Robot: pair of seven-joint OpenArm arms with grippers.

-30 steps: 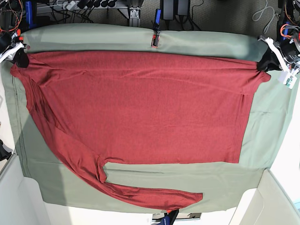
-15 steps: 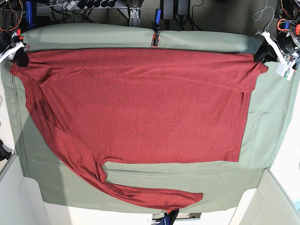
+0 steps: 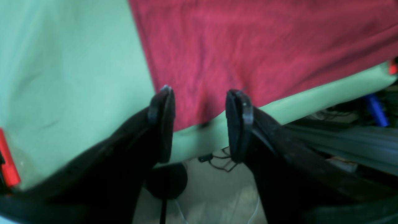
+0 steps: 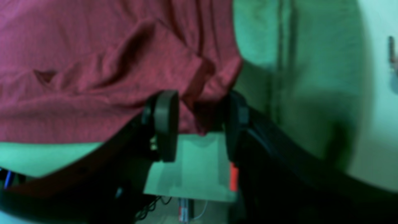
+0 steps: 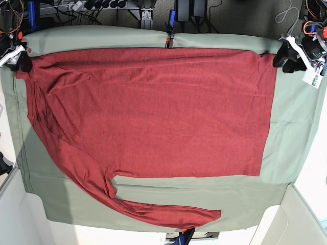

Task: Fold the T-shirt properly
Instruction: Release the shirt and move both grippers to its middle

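Observation:
The dark red T-shirt (image 5: pixel 153 112) lies spread flat on the green cloth, with one sleeve (image 5: pixel 163 212) trailing along the near edge. My left gripper (image 5: pixel 285 55) hovers at the shirt's far right corner. In the left wrist view this gripper (image 3: pixel 200 96) is open, and the T-shirt (image 3: pixel 248 40) lies flat on the cloth below its fingers. My right gripper (image 5: pixel 21 60) is at the far left corner. In the right wrist view it (image 4: pixel 200 102) is open too, with a rumpled corner of the T-shirt (image 4: pixel 93 62) loose between the fingers.
A sage-green cloth (image 5: pixel 286 132) covers the table under the shirt. A red-tipped clip (image 5: pixel 168 41) sits at the middle of the far edge, with cables and gear (image 5: pixel 102 7) behind it. White panels stand at the near left (image 5: pixel 20 214) and near right (image 5: pixel 301 214).
Both grippers have opened and let go of the shirt's far corners. The far edge of the shirt now lies flatter and closer to the table's far edge.

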